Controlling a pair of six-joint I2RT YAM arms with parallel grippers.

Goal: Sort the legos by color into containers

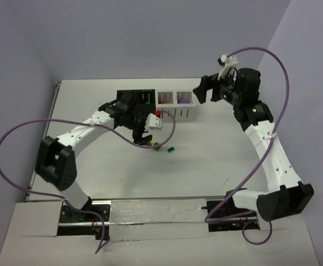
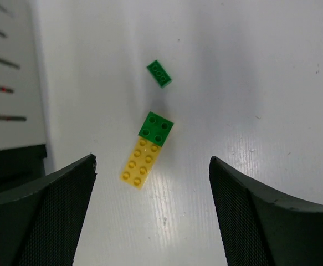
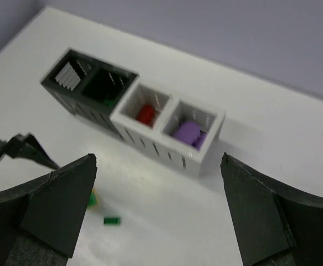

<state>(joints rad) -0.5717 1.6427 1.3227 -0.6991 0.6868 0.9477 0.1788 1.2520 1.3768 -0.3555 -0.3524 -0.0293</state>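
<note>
Left end effector (image 1: 144, 137) hangs low over the counter (image 1: 216, 166), jaws spread wide and holding nothing. In the left wrist view, a yellow brick (image 2: 141, 163) lies flat between the fingertips. A square green brick (image 2: 156, 128) touches its far end. A small green brick (image 2: 159, 73) lies apart, further out.

The containers stand in a row behind, all joined: two black bins (image 3: 89, 83), then two white bins (image 3: 205, 158). A green piece (image 3: 110, 102) shows in the second black bin. A red brick (image 3: 145, 114) sits in the first white bin, purple bricks (image 3: 188, 133) in the last.

Right end effector (image 1: 205, 88) is raised just beside the white end of the row, jaws apart and empty.
</note>
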